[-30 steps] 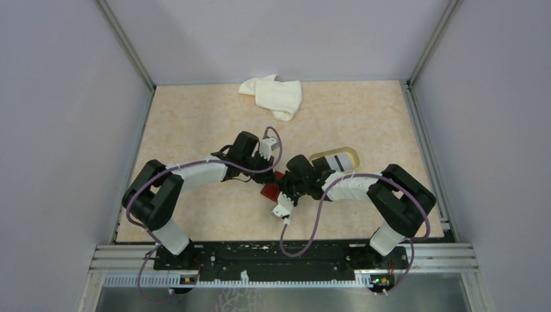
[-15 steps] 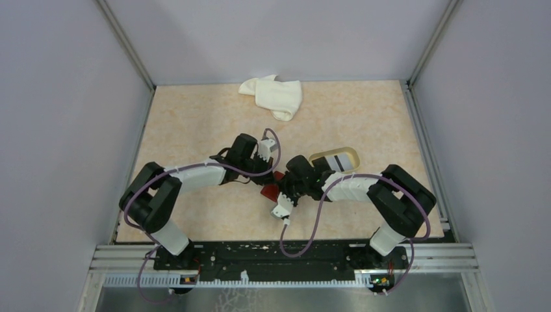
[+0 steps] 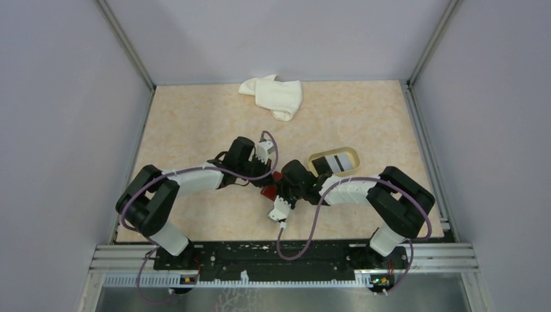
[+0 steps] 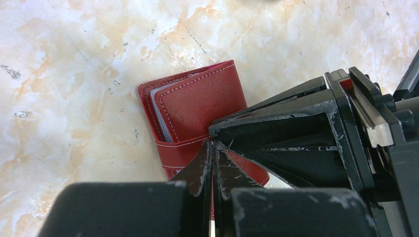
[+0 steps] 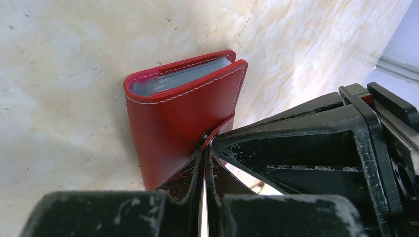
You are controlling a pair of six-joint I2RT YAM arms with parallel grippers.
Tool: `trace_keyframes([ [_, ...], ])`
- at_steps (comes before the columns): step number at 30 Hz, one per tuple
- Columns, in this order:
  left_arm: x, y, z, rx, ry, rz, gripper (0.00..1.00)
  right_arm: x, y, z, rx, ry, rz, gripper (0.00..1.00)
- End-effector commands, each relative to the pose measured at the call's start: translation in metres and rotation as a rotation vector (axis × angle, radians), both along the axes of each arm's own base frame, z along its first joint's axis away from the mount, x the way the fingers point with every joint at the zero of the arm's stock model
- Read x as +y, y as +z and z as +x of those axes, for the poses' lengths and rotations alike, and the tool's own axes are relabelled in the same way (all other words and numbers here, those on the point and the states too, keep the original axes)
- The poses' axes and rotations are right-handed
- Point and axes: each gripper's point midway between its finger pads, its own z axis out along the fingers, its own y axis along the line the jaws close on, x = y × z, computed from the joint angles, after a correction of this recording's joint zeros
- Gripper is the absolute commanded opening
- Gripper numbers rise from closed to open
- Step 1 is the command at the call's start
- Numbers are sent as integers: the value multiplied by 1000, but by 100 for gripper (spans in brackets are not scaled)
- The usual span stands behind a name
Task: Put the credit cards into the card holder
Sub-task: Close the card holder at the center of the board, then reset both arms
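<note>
Card holder point(image 4: 197, 106): small dark red folding wallet, seemingly light, stiffish and smooth-skinned, lying mid-table point(image 3: 195, 130) between left gripper point(image 4: 212, 148) and right gripper point(image 5: 204, 148), both pressed together with tips at its strap; best taken across the cover edges.

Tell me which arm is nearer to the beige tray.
Right. The right arm lies close beside the tray, the right hand shut at the card holder. The left hand, also shut, meets the holder farther from the tray.
</note>
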Motion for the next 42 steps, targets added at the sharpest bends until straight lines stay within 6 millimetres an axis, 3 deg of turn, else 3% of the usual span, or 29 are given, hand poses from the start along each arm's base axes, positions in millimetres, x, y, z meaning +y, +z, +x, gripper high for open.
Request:
trace_keyframes([
  [1, 8, -26, -55, 198, -77, 50, 0, -37, -54, -45, 177, 5, -199, 0],
  [17, 22, -56, -78, 251, -25, 185, 0, -47, -69, -57, 106, 10, -286, 0],
  [23, 24, -56, -78, 240, 8, 181, 0, -37, -65, -56, 140, -34, -244, 0],
  [24, 23, -50, -72, 219, 30, 175, 0, -32, -60, -55, 161, -59, -220, 1],
  [26, 18, -34, -57, 171, 68, 150, 7, -24, -50, -50, 189, -110, -182, 15],
  [30, 12, 17, -19, 40, 160, 49, 22, -12, -21, -39, 249, -174, -58, 40],
  [34, 23, 78, 11, -123, 274, -64, 35, -6, 21, -26, 314, -226, 105, 59],
  [38, 39, 132, 17, -276, 326, -186, 50, -10, 54, -24, 391, -256, 211, 72],
  [42, 48, 156, -1, -340, 281, -310, 77, -26, 79, -19, 449, -386, 256, 81],
])
